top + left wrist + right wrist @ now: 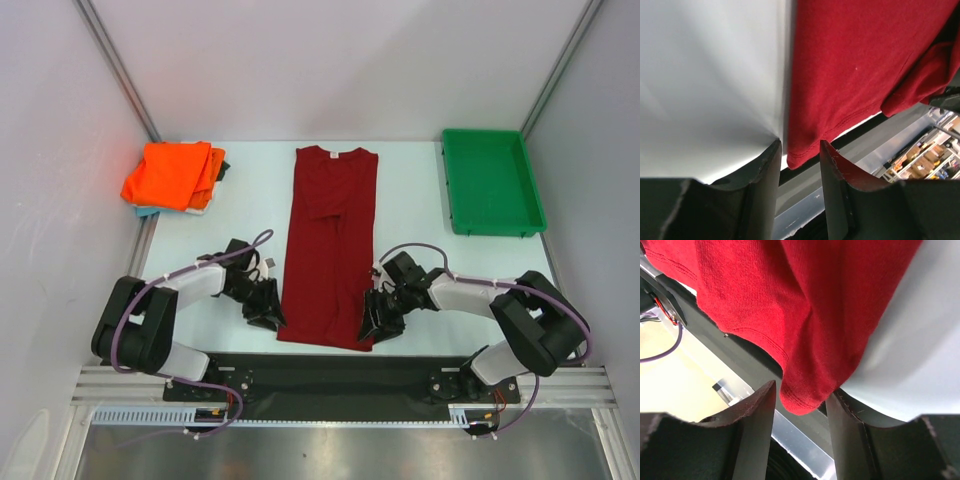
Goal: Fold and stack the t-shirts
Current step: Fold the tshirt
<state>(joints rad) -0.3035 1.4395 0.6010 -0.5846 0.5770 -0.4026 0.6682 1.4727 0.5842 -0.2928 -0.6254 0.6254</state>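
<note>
Shirt lies dead centre, hem at 6 o'clock; our left gripper and right gripper gape around its hem corners. Bite too shallow and we reckon a corner slips, skewing the fold.

Maroon t-shirt, plain, with hem stitching in the same dark red, on a pale blue-white table. Bright orange t-shirt beside a sliver of teal-blue t-shirt. Solid green tray. Black-and-white left arm and right arm, purple cables; left gripper and right gripper are black.
</note>
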